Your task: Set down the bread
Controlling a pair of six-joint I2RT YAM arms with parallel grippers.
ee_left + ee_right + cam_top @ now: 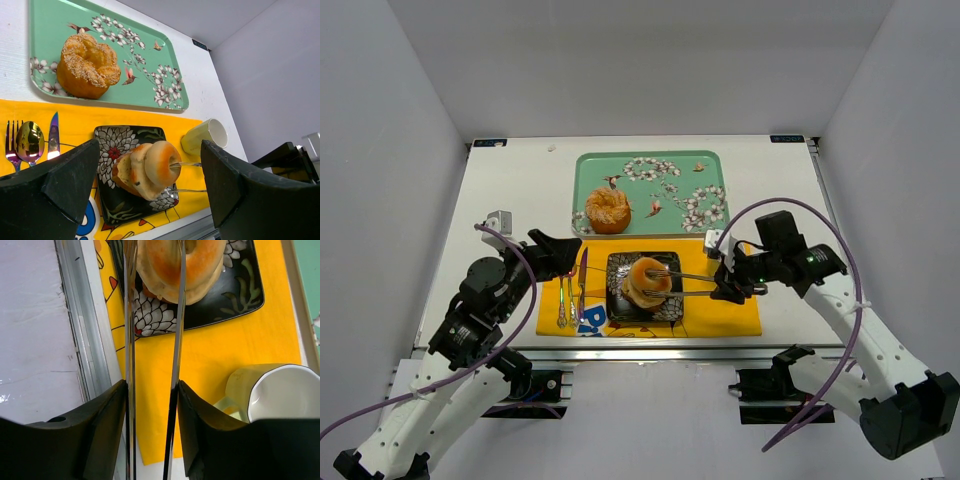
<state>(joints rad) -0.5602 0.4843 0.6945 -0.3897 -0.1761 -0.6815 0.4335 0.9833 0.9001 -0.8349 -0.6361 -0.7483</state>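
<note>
Top external: right gripper (724, 284) sits over the right part of the yellow mat (735, 318), clenched on the handle end of metal tongs (688, 284). Tongs run left from it, tips at the bagel (648, 277). Bagel is on top of a small pile of other bread pieces (125, 172) on the black floral plate (672, 312), approx. centre of the mat. So the bagel is left of the right gripper, a tong-length away, not touching the fingers themselves.

Left wrist view: bagel is tilted, leaning on the pieces under it. One tong tip goes into its hole, the other runs just below its rim; can't tell how hard they pinch.

Right wrist view: both tong arms pass between the two pads (107, 415), which press them from either side. Arms are close together and nearly parallel, and cross the bagel at the far end.

Left gripper (568, 250) is at the left edge of the mat, just left of the plate, jaws spread wide w/ nothing in them. Fork (561, 300), spoon (571, 303) & knife (582, 285) lie side by side just beside it, left of the plate.

Cup (716, 240) is upright at the far right of the mat, just beside the right gripper. Green floral tray (650, 162) lies beyond the mat, w/ a sugared pastry (608, 210) in its near left corner.
</note>
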